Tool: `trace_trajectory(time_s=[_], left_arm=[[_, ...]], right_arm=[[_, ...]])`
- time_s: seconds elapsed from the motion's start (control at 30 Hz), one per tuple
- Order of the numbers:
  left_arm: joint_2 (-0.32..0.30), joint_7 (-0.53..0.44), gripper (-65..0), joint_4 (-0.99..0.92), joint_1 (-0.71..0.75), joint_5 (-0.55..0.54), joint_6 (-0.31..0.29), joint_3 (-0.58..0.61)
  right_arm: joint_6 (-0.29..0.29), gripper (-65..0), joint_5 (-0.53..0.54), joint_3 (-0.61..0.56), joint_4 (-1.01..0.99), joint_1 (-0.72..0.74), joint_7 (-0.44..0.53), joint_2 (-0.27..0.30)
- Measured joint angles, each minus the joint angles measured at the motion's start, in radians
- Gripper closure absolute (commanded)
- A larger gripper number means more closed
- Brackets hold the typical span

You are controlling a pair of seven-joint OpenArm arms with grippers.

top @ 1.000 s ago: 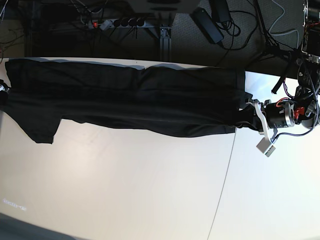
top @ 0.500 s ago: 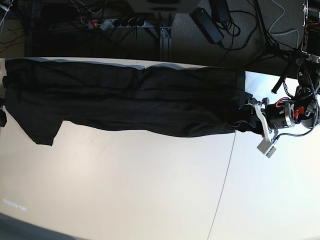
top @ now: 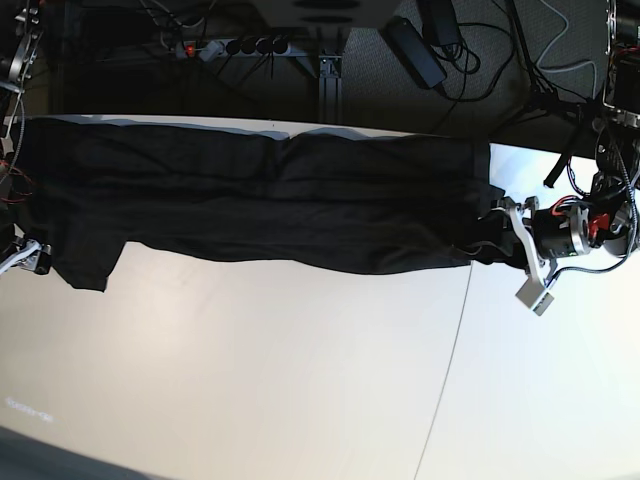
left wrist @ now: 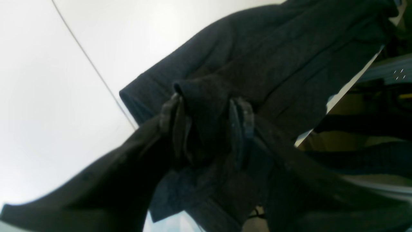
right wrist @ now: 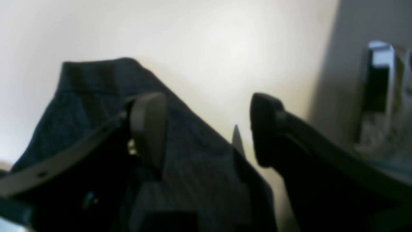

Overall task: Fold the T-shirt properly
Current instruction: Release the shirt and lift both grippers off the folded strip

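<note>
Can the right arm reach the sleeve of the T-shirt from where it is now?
Probably yes. The right pincer is open just above the black T-shirt, beside the sleeve at the table edge, and nothing lies between them.

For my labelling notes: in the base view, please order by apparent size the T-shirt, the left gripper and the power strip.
1. T-shirt, by far the largest.
2. Left gripper and power strip look alike; I would not rank them.

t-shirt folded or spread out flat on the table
Folded: the T-shirt lies as a long narrow doubled band along the table, one sleeve sticking out.
</note>
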Motion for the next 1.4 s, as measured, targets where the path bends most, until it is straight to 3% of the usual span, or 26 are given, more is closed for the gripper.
trace_trajectory(time_s=[0.37, 0.5, 0.57, 0.67, 0.8, 1.17, 1.33, 1.4], left_arm=[[0.000, -0.001, -26.1, 0.000, 0.000, -0.021, 0.000, 0.000], [0.000, -0.001, -26.1, 0.000, 0.000, -0.021, 0.000, 0.000], [0.000, -0.001, -26.1, 0.000, 0.000, -0.021, 0.000, 0.000], [0.000, -0.001, -26.1, 0.000, 0.000, -0.021, 0.000, 0.000], [0.000, -0.001, -26.0, 0.000, 0.000, -0.021, 0.000, 0.000], [0.000, -0.006, -26.0, 0.000, 0.000, -0.021, 0.000, 0.000], [0.000, -0.004, -25.7, 0.000, 0.000, -0.020, 0.000, 0.000], [0.000, 0.013, -25.6, 0.013, 0.001, -0.016, 0.000, 0.000]], right_arm=[[-0.002, -40.5, -0.014, -0.273, -0.072, 0.046, 0.063, 0.015], [-0.003, -40.1, -0.003, -0.310, -0.071, 0.051, 0.054, 0.015], [-0.003, -35.8, 0.001, -0.311, -0.071, 0.051, 0.047, 0.015], [-0.003, -24.4, 0.011, -0.312, -0.069, 0.051, 0.046, 0.015], [-0.002, 0.0, 0.012, -0.315, -0.068, 0.051, 0.044, 0.011], [-0.003, 0.0, -0.017, -0.314, -0.015, 0.044, 0.026, 0.012], [-0.002, 0.0, 0.056, -0.236, 0.097, 0.000, -0.111, 0.010], [-0.001, 0.0, 0.090, -0.178, 0.157, -0.047, -0.123, 0.005]])
